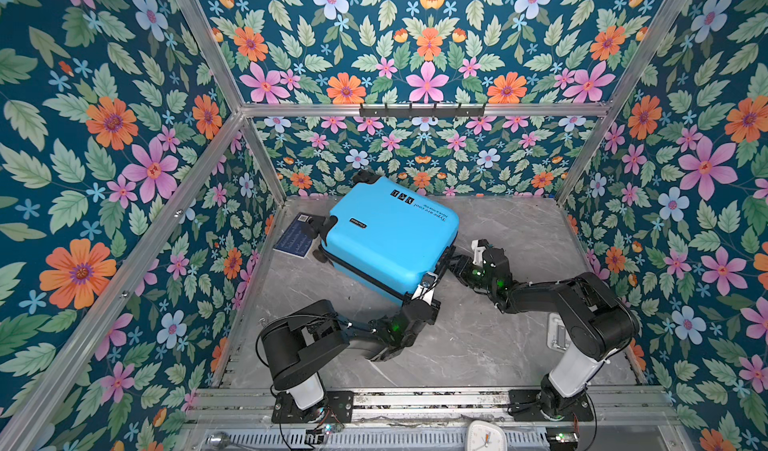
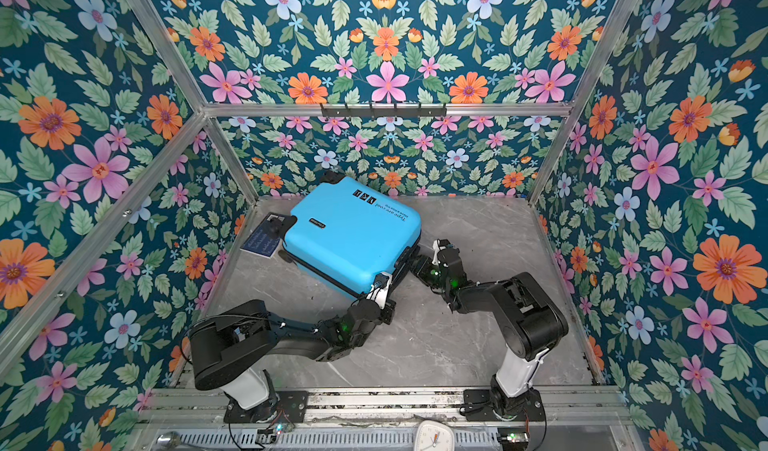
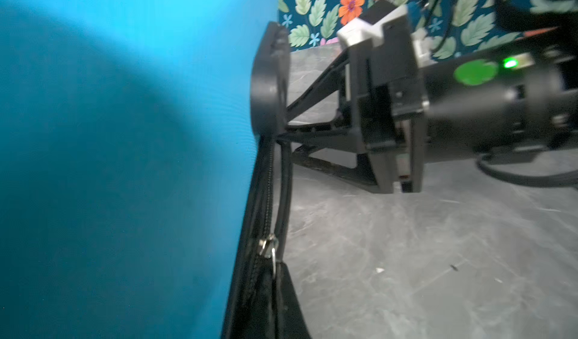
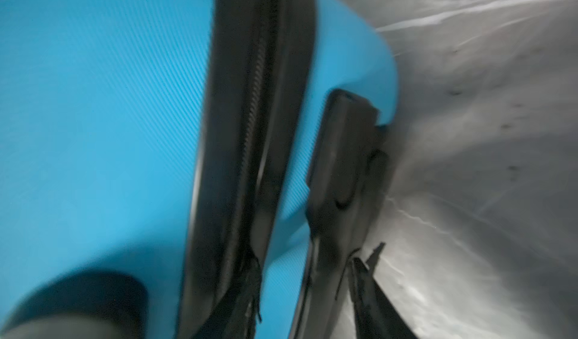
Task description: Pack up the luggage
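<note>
Top views both show a dark-blue card point(image 1: 293, 239) lying at the far-left edge of the table point(image 1: 478, 336), with one black wheel point(image 1: 309, 228) overlapping it. Just right of it, the luggage point(image 1: 390, 237) lies closed on its broad side, turned diagonally across the back-left of the grey marble top, printed face up. At its near corner, the left wrist view shows the left gripper point(image 3: 279, 270) pinched tight on the zipper pull point(image 3: 272, 257), below the black zipper band point(image 3: 266, 196). Further right, the right gripper point(image 1: 450, 260) meets the luggage's right-hand side. The right wrist view shows its fingers point(image 4: 366, 290) partly apart, straddling a black fitting point(image 4: 341, 165) beside that band. Whether they press the shell I cannot tell.
</note>
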